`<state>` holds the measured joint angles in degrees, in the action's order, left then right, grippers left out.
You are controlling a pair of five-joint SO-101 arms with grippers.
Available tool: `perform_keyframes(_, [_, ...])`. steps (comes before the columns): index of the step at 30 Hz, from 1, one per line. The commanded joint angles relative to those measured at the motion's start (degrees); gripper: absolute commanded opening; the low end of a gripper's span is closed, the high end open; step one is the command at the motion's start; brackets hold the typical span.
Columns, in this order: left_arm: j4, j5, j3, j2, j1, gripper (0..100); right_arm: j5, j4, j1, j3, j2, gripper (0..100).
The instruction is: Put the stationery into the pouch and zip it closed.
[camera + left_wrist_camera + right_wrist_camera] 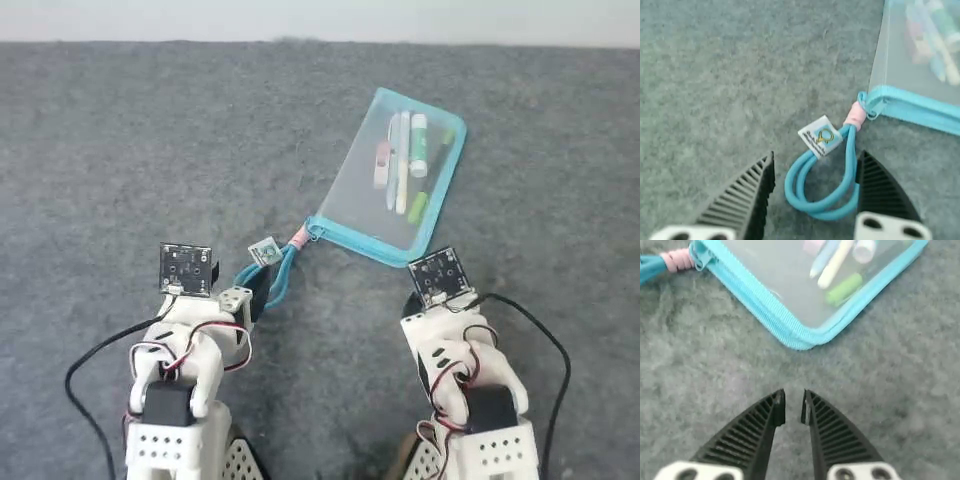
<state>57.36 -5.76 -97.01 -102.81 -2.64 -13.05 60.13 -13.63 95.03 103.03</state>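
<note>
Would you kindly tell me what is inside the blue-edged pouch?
Through the clear side of the pouch I see a pink item, a pale yellow pen, a white-and-green stick and a short green marker. Anything beneath them is covered.

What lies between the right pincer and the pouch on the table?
Nothing but bare grey carpet: in the right wrist view, the stretch from the right pincer to the pouch holds no object.

One pouch holds five or six stationery pieces (they overlap, so the count is uncertain). It has one cord loop and one tag. There are two grippers, left and right.
</note>
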Motion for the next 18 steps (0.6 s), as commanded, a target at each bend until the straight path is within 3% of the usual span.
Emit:
perform_keyframes(1, [9.05,-0.35,0.40,-1.41,-0.18,25,0.44,0.48,0.13,1.41,1.01,7.3])
perform_keyframes(3, [15.91,-0.35,0.48,-1.76,-0.18,25,0.53,0.66,0.22,1.41,0.92,7.3])
perform_keyframes(11, [15.03,-0.44,0.48,-1.41,-0.09,25,0.44,7.08,4.88,1.41,0.92,7.0])
perform_keyframes(18, [15.03,-0.44,0.48,-1.41,-0.09,25,0.44,13.76,16.04,1.41,0.92,7.0])
